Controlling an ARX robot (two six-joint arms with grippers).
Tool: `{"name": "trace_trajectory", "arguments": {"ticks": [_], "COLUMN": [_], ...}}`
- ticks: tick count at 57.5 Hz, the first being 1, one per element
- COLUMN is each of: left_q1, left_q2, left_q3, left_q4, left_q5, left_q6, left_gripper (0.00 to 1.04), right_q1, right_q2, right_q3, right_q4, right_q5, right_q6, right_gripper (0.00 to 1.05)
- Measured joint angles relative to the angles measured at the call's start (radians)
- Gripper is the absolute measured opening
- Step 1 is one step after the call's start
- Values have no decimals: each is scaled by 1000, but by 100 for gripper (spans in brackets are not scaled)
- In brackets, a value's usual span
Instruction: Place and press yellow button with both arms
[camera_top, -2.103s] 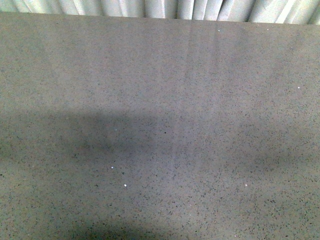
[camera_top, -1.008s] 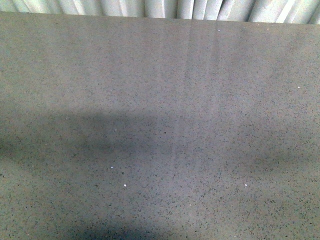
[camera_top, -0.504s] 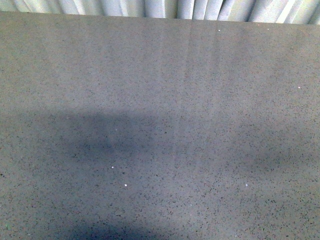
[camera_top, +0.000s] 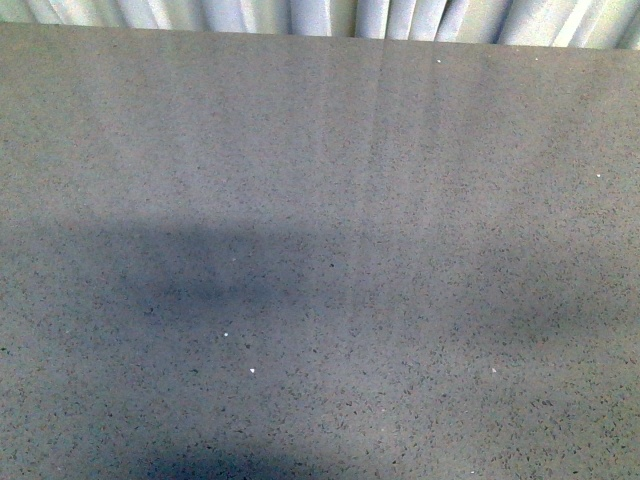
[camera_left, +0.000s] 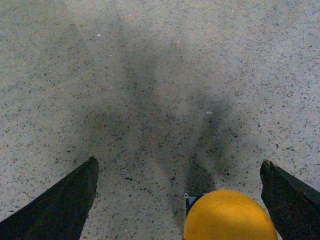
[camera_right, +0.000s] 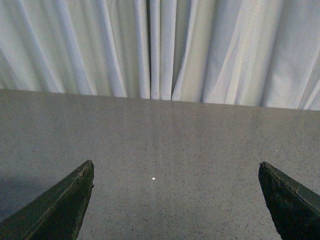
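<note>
The yellow button (camera_left: 229, 216) shows only in the left wrist view: a domed yellow cap with a bit of bluish base at its edge, standing on the speckled grey table (camera_left: 150, 75). My left gripper (camera_left: 179, 167) is open, its black fingers wide apart, the cap between them and nearer one finger, touching neither. My right gripper (camera_right: 176, 170) is open too, with only bare table between its fingers (camera_right: 55, 210). The front view shows neither arm nor the button.
The grey speckled table (camera_top: 320, 250) fills the front view, with soft arm shadows across its near half. A white pleated curtain (camera_right: 160, 45) hangs behind the table's far edge (camera_top: 320, 38).
The shadows on the table shift slightly in the front view; nothing else differs.
</note>
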Motion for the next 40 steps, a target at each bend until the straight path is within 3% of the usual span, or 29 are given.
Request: {"name": "trace_trajectory", "arguments": {"ticks": [18, 22, 33, 40], "left_q1": [-8, -9, -20, -29], "left_q2": [28, 28, 28, 29], "left_q3": [8, 7, -1, -12], "left_q4": [13, 15, 21, 21], "left_q5": [-4, -4, -3, 0], "left_q6": [-2, -1, 3, 6], "left_gripper": [95, 91, 66, 44], "right_q1": [0, 0, 0, 0], "right_q2": [0, 0, 0, 0], "right_q3": [0, 0, 0, 0], "right_q4": [0, 0, 0, 0], "right_q5": [0, 0, 0, 0], "right_q6": [0, 0, 0, 0], "right_gripper": [96, 96, 96, 96]}}
